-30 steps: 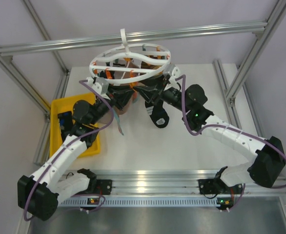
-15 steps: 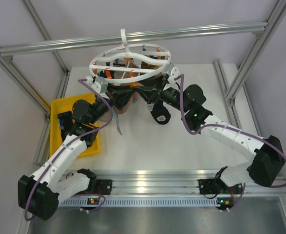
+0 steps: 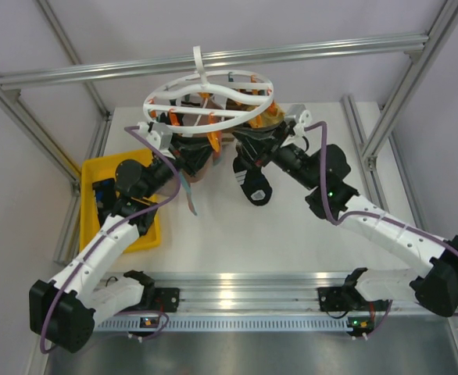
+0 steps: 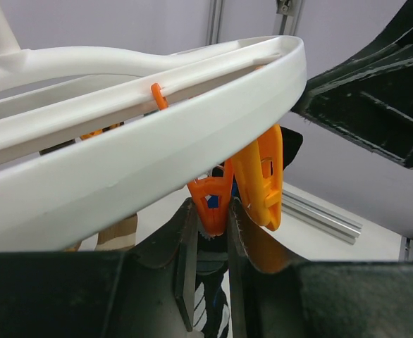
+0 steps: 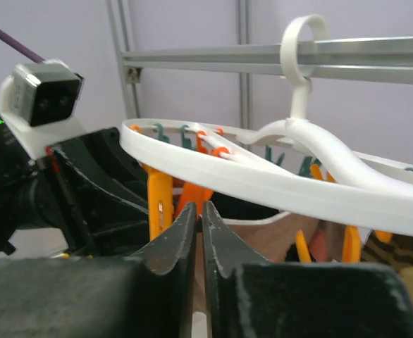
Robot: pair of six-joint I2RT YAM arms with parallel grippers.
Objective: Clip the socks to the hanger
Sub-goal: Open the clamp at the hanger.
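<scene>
right gripper (image 5: 198, 209) shifted to the right, jaws brought nearly together; orange clip (image 4: 208, 197) pinched by left gripper (image 4: 210, 220); dark sock (image 3: 254, 187) probably clipped

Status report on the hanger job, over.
Left gripper pinches an orange clip. Right gripper nearly shut, hold unclear. Dark sock hangs below hanger.

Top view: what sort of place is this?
Most likely a robotics laboratory cell, not a home: an aluminium frame surrounds the white table, and the left arm and right arm are bolted at its near edge.
</scene>
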